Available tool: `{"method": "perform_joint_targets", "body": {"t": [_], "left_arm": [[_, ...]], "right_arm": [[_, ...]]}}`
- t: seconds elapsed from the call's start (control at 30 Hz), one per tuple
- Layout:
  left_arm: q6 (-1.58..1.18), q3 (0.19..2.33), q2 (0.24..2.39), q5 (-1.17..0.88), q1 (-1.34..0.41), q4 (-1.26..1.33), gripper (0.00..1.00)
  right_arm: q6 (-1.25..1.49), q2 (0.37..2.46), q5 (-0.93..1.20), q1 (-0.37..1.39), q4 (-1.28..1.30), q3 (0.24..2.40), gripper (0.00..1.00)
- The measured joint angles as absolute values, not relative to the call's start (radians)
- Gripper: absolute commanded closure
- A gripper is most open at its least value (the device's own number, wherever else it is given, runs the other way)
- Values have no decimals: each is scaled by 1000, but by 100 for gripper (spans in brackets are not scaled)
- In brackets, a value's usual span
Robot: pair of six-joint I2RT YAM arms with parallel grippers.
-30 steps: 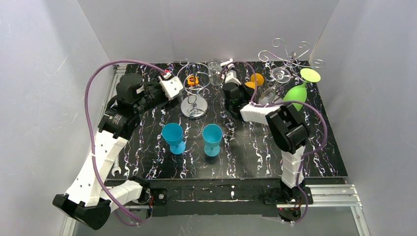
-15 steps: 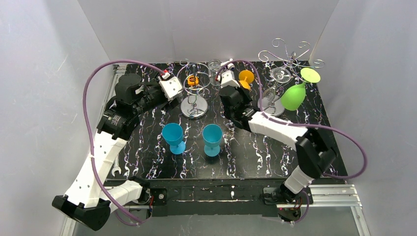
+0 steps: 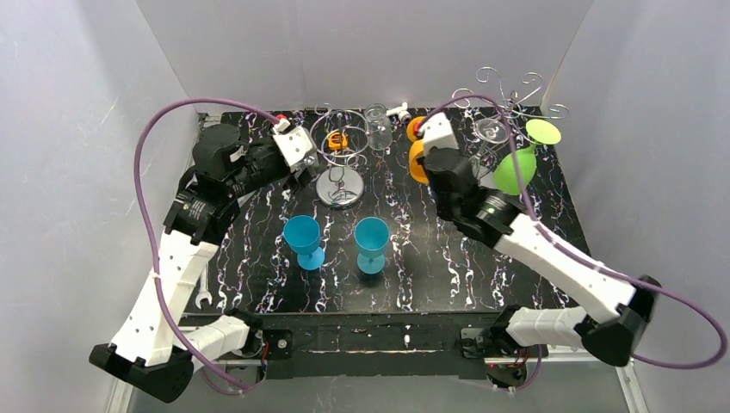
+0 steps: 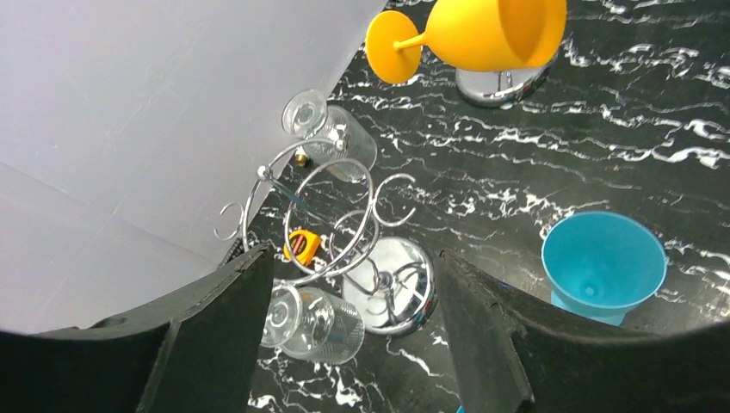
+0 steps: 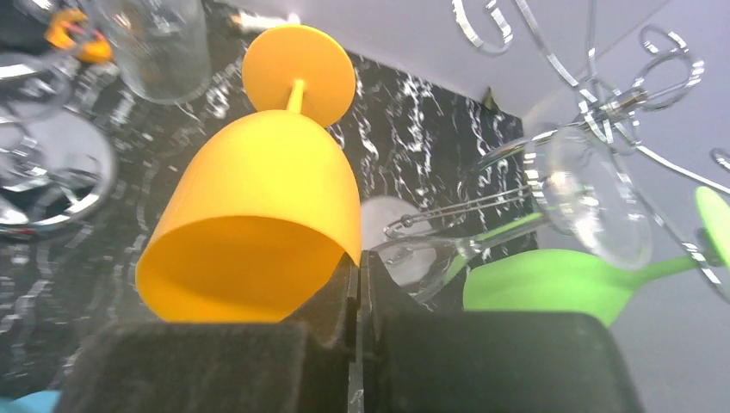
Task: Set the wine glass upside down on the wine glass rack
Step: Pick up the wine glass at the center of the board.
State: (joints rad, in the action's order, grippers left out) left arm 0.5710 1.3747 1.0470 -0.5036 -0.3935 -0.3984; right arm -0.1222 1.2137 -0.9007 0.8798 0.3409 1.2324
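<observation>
Right pincer (image 5: 357, 267) is clenched on the orange wine glass (image 5: 258, 206), fingers nipping the bowl wall at the rim. One finger is inside the mouth and one outside, as far as the wrist view shows. The glass is off the tabletop (image 3: 448, 267), carried in the air.

Long axis of the glass runs straight out ahead of the pincer. The open mouth is nearest the fingers, then stem, then the round foot farthest out. It looks closer to lying over than hanging upside down.

The wine glass rack (image 3: 514, 107) sits to the right of the right pincer and above it, with scroll arms up in the right part of the wrist view. Two spots look taken: a green glass (image 5: 551, 284) hangs just right of the pincer, and a clear glass (image 5: 594, 202) hangs above that one. Which arms are free I can't tell.

Left pincer (image 4: 353, 361) is released, jaws apart, nothing between them. Ahead of it stands the short loop stand (image 4: 392, 284), with a blue glass (image 4: 603, 267) off to its right. The rack is well apart from it, beyond the orange glass.

The right arm is nearer and already has the glass, so the move is its own. My read: swing right and up, tip the foot above a scroll arm, and slide the stem in. Risk is knocking the green glass on the way.
</observation>
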Motion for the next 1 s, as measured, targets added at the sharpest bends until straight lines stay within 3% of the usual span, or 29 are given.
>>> {"method": "perform_joint_targets", "body": {"t": [0.13, 0.23, 0.47, 0.7, 0.93, 1.0], "left_arm": [[525, 1406, 1069, -527, -393, -389, 8], [476, 1418, 1086, -547, -393, -379, 2], [313, 1521, 1192, -645, -393, -345, 2], [153, 1699, 1336, -852, -393, -314, 5], [82, 1813, 1442, -942, -395, -268, 13], [76, 1828, 1460, -944, -396, -259, 20]], "right_arm": [[-85, 1089, -790, 884, 415, 1297, 99], [-58, 991, -688, 885, 439, 1321, 99], [-4, 841, -475, 885, 451, 1326, 99], [15, 810, -455, 885, 401, 1326, 99], [46, 841, -424, 885, 306, 1322, 99], [67, 853, -401, 885, 267, 1305, 99]]}}
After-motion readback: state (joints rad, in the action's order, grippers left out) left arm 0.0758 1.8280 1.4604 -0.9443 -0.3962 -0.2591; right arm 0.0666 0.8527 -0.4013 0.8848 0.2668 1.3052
